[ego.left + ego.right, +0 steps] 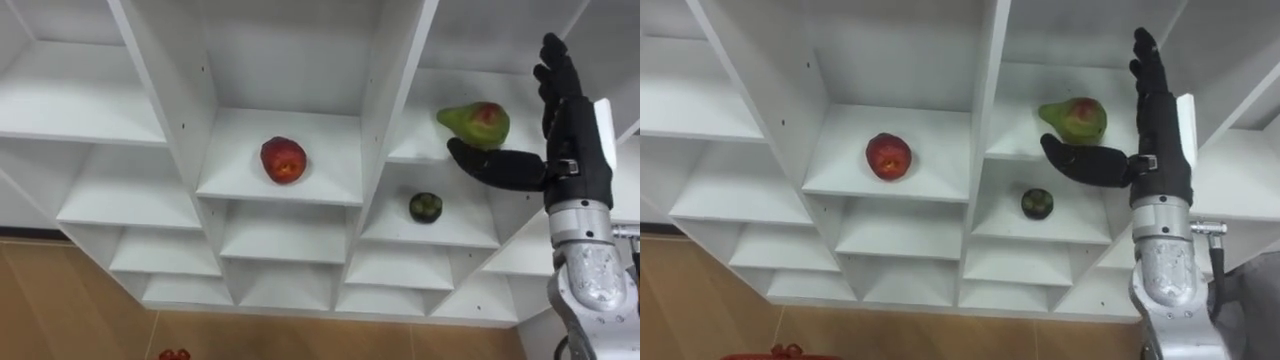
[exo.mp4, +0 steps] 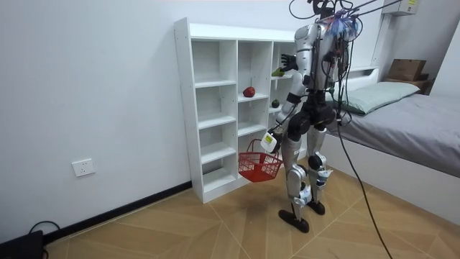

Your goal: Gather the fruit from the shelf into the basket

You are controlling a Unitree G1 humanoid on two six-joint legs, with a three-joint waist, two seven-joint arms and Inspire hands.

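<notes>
A green pear with a red blush (image 1: 478, 122) lies on an upper shelf in the right column of the white closet (image 1: 290, 190). My right hand (image 1: 572, 135) is open beside it, with the thumb reaching under the pear's front and the fingers straight up to its right. A red apple (image 1: 283, 160) sits on the middle column's shelf. One shelf below the pear lies a small dark green fruit (image 1: 425, 207). In the room view my left hand (image 2: 269, 141) hangs low by the closet, shut on the handle of a red basket (image 2: 259, 167).
I stand upright facing the closet's right columns on a wooden floor. A bed (image 2: 410, 115) is close behind me at the room view's right. The shelf dividers (image 1: 392, 110) frame narrow compartments. A bit of the basket (image 1: 173, 354) shows at the bottom left.
</notes>
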